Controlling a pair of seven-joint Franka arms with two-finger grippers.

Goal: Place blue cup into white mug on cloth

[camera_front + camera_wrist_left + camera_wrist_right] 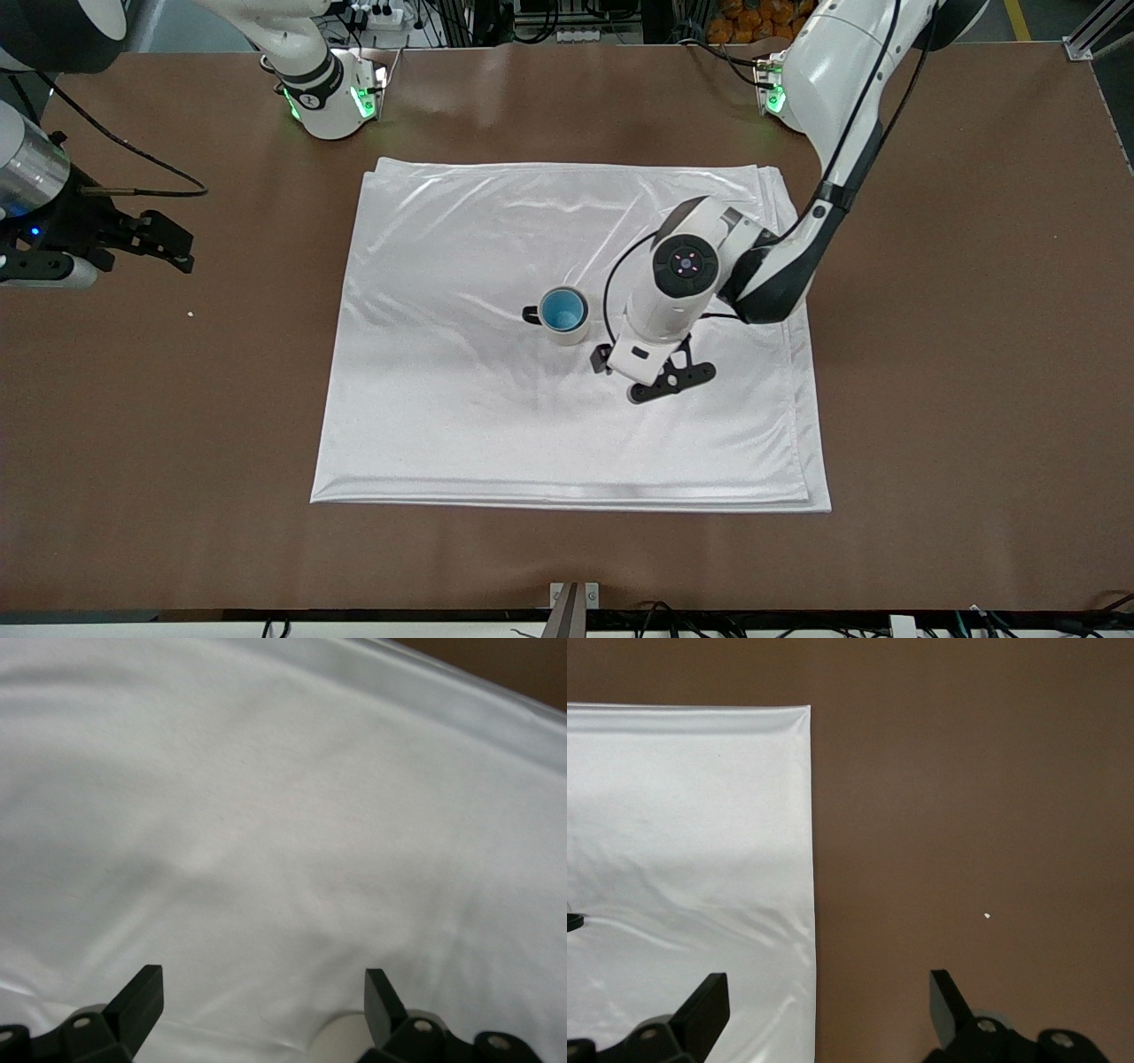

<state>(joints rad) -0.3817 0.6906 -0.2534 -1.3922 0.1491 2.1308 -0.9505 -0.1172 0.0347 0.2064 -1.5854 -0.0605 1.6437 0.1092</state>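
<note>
Brown table (pixel 930 354); left gripper (pixel 666 372) open-fingered above cloth (pixel 443 416).

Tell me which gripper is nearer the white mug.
Left. The left gripper hovers open over the cloth beside the white mug; the right gripper waits over bare table.

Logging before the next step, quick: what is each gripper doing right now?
Left gripper: open, empty, over the shiny white cloth.
Right gripper: open, empty, waiting over the brown table.
</note>
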